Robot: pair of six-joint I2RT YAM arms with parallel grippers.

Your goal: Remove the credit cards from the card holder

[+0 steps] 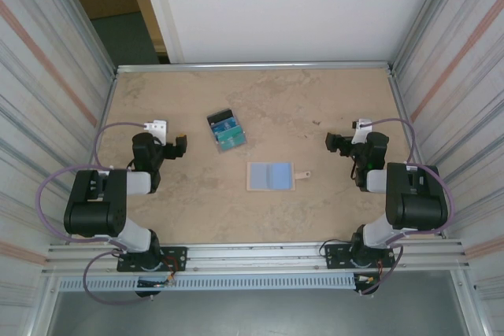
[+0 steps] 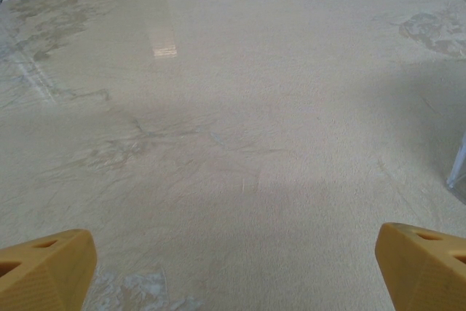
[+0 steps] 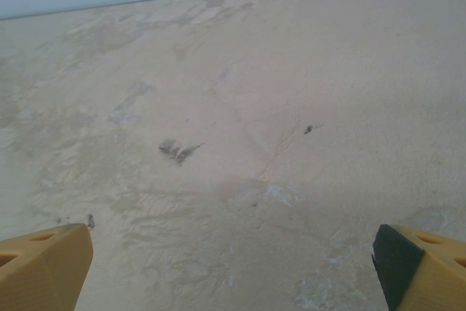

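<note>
- Roughly mid-table (image 1: 339,100), you have a tan board lying flat. Two pale blue faces look up inside a tan border, and its small tan handle sticks out to the right.
- The cards (image 1: 227,131) sit in the card holder just beyond the board and to its left, apart from it. They are thin flat rectangles in blue and teal-green, with a black edge at the far end.
- Your left gripper (image 1: 179,147) hangs over the left part of the table, jaws spread wide and empty. It points towards the cards, with bare surface between it and them.
- Your right gripper (image 1: 334,143) mirrors it on the right, jaws likewise spread wide with nothing between them, well apart from the board's handle.
- You have open tabletop on every side of the cards and holder, and the far half runs bare up to a metal lip (image 1: 252,65).
- Ribbed side walls (image 1: 47,76) close in on both sides, and each arm's elbow sits near its wall.
- An aluminium rail (image 1: 260,251) along the near edge carries both bases.
- The surface is beige and stone-like, mottled, with a faint sheen. The right wrist view shows small dark specks and pale scuffs.
- The fingertips (image 2: 47,267) are blocky orange-yellow wedges, and one right finger carries a dark pad (image 3: 397,260).
</note>
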